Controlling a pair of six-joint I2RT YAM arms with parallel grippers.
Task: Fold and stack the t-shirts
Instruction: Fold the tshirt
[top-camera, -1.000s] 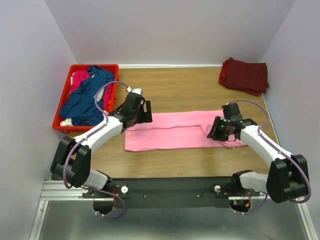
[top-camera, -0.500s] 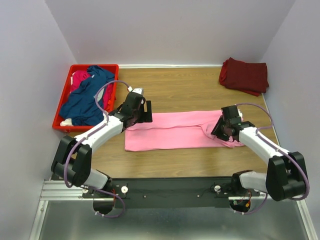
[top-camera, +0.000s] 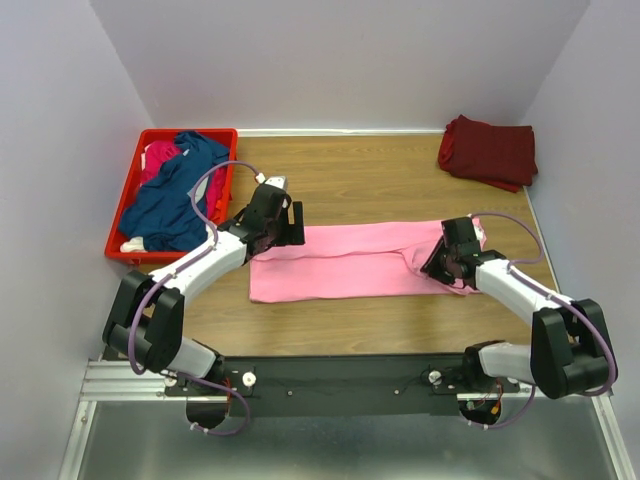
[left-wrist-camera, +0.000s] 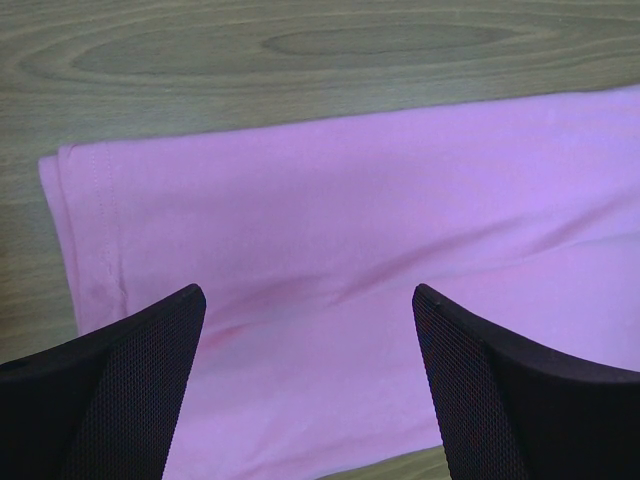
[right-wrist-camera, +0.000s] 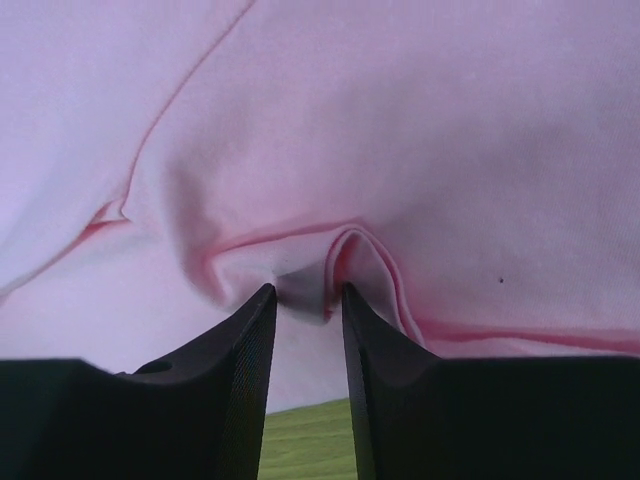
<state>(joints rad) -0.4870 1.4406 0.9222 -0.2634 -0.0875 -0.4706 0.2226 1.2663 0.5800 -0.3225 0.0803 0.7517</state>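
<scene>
A flat shirt (top-camera: 350, 262) is lying across the middle of the desk (top-camera: 370, 190), the left end effector (top-camera: 285, 225) hanging over its left end, the right end effector (top-camera: 437, 262) sitting at its right end. A folded shirt (top-camera: 488, 150) is resting far right; a crate (top-camera: 160, 134) holding heaped shirts (top-camera: 170, 200) is standing far left.

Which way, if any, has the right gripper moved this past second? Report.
Yes, slightly: the right gripper, pinching the pink t-shirt, has shifted toward the near edge, away from the maroon t-shirt.
</scene>
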